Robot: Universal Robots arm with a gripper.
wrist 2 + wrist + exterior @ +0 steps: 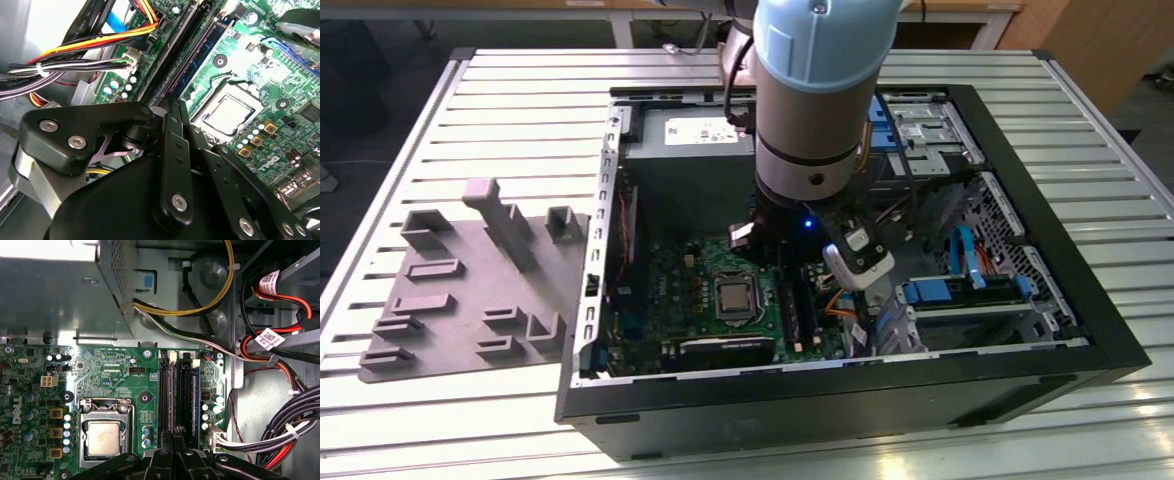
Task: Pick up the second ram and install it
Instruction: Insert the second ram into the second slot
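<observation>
My gripper is low inside the open computer case, its two narrow fingers pressed together and shut. The fingertips hover over the long black memory slots, beside the CPU socket. A dark ram stick with a bluish face stands seated in the slot farthest from the socket, and its edge shows in the second wrist view too. Whether that stick is the second ram I cannot tell. Nothing shows sticking out between the fingers.
A light grey plastic tray with raised blocks and a tall post lies on the slatted table at the exterior view's left. Bundled cables crowd one side of the slots. The metal power supply box sits beyond the motherboard.
</observation>
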